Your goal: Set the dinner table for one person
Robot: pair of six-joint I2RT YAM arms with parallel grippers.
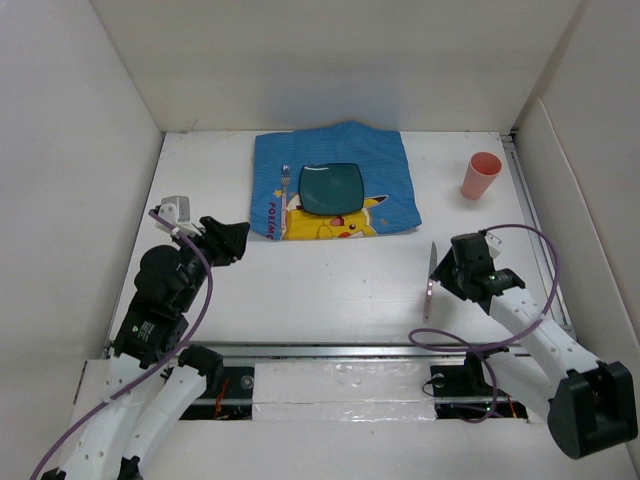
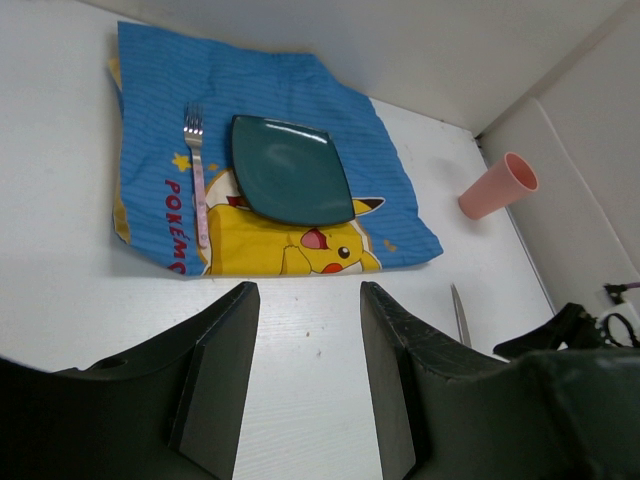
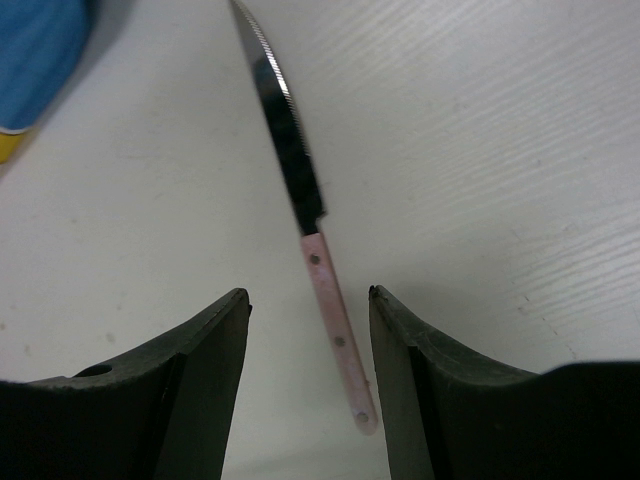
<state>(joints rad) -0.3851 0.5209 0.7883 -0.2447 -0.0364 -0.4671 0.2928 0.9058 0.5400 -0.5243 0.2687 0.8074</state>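
The right gripper (image 3: 308, 294) is hovering open and empty over the knife (image 3: 296, 170), its handle lying lengthwise between the jaws

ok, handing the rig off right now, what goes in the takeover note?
Left claw: open, empty, hovering near the cloth's front edge.
Right claw: open, straddling the knife handle; the knife lies on the table, not gripped.
Done: plate on cloth, fork to its left.
Cup stands right of the cloth.
To do: probably grip the knife, lay it right of the plate, maybe bring the cup closer.
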